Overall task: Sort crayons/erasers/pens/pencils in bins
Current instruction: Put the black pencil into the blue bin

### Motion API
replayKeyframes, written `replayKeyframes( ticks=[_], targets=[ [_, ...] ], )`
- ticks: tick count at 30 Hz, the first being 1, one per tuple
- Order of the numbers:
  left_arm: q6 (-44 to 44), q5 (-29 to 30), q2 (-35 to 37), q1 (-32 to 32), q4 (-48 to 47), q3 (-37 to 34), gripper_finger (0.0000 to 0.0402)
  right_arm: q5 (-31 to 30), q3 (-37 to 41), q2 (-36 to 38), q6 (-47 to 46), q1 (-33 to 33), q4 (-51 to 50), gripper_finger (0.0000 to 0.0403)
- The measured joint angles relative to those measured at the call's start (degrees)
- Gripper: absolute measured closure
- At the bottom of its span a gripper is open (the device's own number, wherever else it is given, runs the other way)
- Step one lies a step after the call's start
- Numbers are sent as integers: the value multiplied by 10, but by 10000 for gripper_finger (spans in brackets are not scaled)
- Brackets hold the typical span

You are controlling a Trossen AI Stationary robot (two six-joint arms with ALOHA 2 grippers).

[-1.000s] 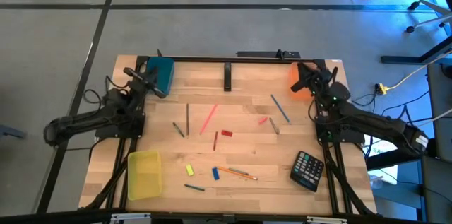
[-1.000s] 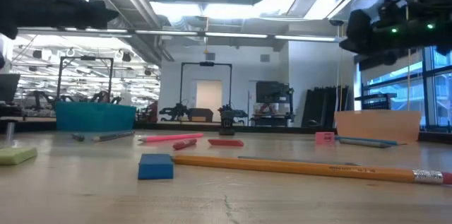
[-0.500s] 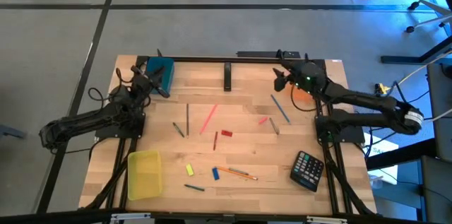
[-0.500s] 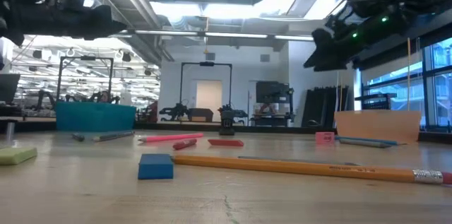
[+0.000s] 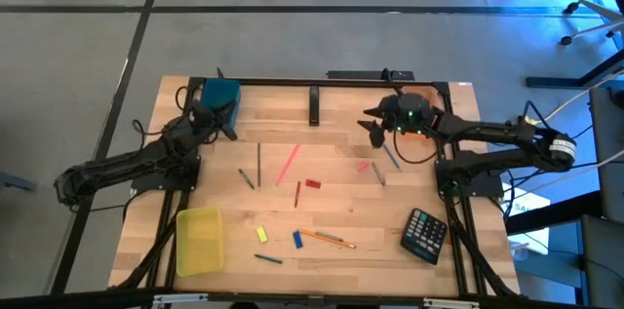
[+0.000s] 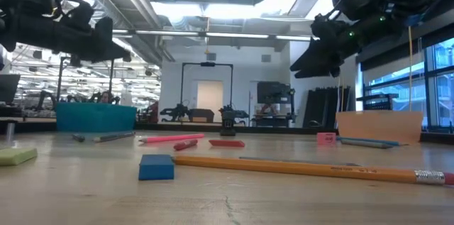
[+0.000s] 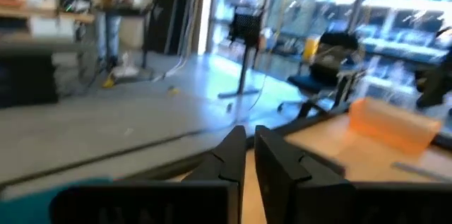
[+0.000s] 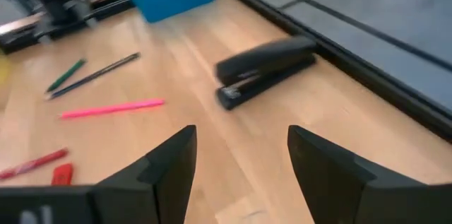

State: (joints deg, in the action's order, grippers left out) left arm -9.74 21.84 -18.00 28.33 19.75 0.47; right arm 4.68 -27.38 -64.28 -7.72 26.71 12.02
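My right gripper [image 5: 368,129] [image 8: 240,160] is open and empty, above the table's far middle, right of a black stapler [image 5: 315,106] [image 8: 265,68]. My left gripper [image 5: 228,129] [image 7: 248,155] is shut and empty, in the air beside the teal-blue bin [image 5: 221,95]. The orange bin [image 6: 379,125] stands at the far right, the translucent yellow bin [image 5: 198,241] at the near left. The red eraser [image 5: 313,184] and the yellow eraser [image 5: 261,235] lie flat on the table. Thin sticks lie scattered, among them a pink one [image 5: 289,163] [image 8: 113,108] and a yellow pencil [image 6: 305,168].
A black calculator [image 5: 426,234] lies at the near right. A small blue block [image 5: 297,240] [image 6: 156,167] lies beside the pencil. A black bar runs along the table's far edge [image 5: 322,81]. The room beyond holds racks and chairs.
My right gripper has swung from over the orange bin toward the table's left, to the far middle near the stapler, and has come down somewhat. My left gripper has sunk a little beside the teal-blue bin. The things on the table have stayed put.
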Motion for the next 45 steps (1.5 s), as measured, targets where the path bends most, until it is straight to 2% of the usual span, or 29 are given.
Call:
replayKeyframes(
  ticks=[3,6,9,12,17,21,26,30,35,40,45],
  targets=[
    [14,-27,0,-7,30,4,376,0,0,-16,14,-3,44,179],
    [34,-53,0,-19,-1,21,376,0,0,-54,7,-3,102,179],
    [39,-47,-16,-36,-56,26,376,0,-2,-101,-4,-3,149,179],
    [39,-23,-38,-49,-71,26,371,0,-28,-149,-26,-4,154,179],
    [22,-25,-96,-54,-74,29,330,-4,-100,-225,-25,-8,155,179],
    [-39,-70,-156,-54,-127,66,296,-15,-167,-279,-24,-8,157,179],
    [-116,-116,-240,-70,-326,159,289,-90,-233,-342,5,-8,157,179],
    [-179,-123,-299,-92,-434,229,291,-96,-256,-383,30,-8,154,179],
    [-244,-146,-368,-127,-427,268,285,-95,-259,-415,30,-8,155,179],
    [-304,-128,-445,-143,-429,288,267,-63,-259,-430,5,-14,163,179],
    [-353,-131,-528,-143,-432,310,262,-61,-259,-431,37,-37,174,179]
  ],
)
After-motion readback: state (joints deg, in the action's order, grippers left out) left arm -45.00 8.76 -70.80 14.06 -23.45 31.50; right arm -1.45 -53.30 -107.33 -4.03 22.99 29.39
